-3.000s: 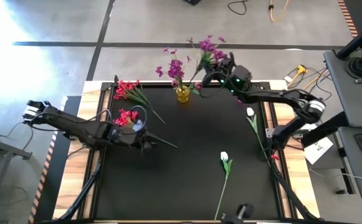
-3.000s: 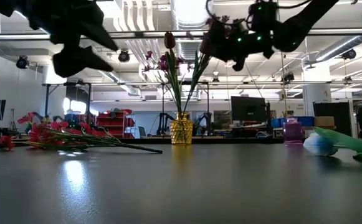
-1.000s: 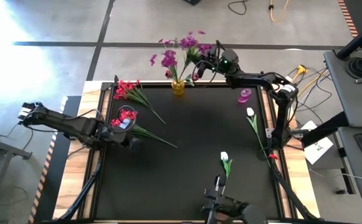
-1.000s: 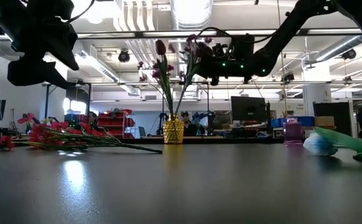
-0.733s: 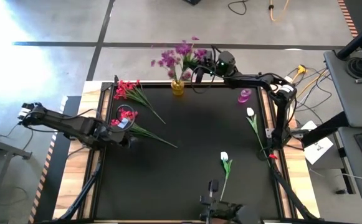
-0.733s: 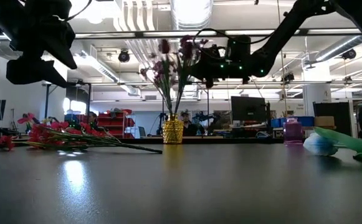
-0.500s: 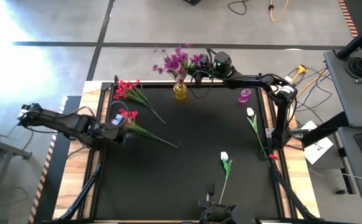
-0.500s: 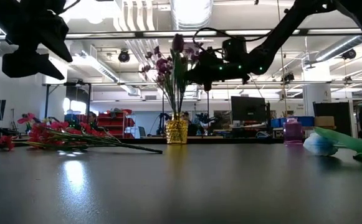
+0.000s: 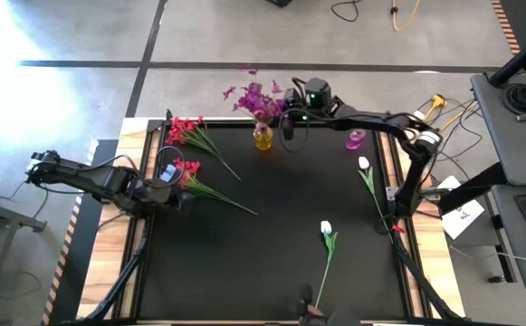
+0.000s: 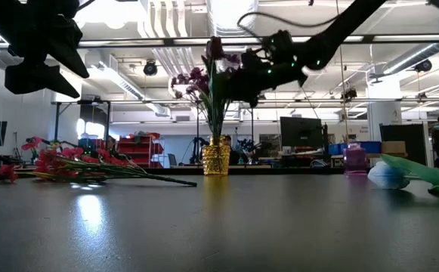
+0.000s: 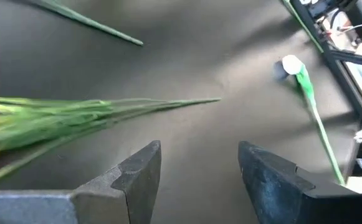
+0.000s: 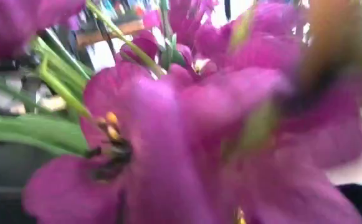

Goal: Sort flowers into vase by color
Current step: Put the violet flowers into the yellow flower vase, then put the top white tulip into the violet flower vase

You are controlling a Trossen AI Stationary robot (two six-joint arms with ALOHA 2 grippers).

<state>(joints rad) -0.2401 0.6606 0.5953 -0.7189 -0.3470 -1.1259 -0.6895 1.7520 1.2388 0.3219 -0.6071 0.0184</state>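
Worktop (image 9: 272, 254) surface is a dark mat with wooden strips along its left and right sides; most of its middle lies bare, so there is ample room for an arm to sweep across.

Right arm reaches in from three o'clock to the far edge at twelve. Its right tool (image 9: 288, 116) sits just beside the purple flowers (image 9: 255, 98), so close that blossoms fill its wrist view. Whether its fingers are parted or closed I cannot tell from these pictures, nor whether it has hold of a stem. Probably it is there to settle the purple bunch.

Left arm comes in from nine o'clock. Its left tool (image 11: 199, 171) hovers with fingers well apart and nothing between them, beside a red spray (image 9: 193, 175) whose stems point toward the centre, likely the next pick.

Purple flowers stand upright in the yellow vase (image 9: 263, 137) near the far edge at twelve o'clock, little margin behind it.

Another red spray (image 9: 186, 129) lies at eleven o'clock. One white bud (image 9: 364, 164) lies close to the right edge at three, another white bud (image 9: 326, 228) toward five, and a small pink container (image 9: 356, 139) at two.
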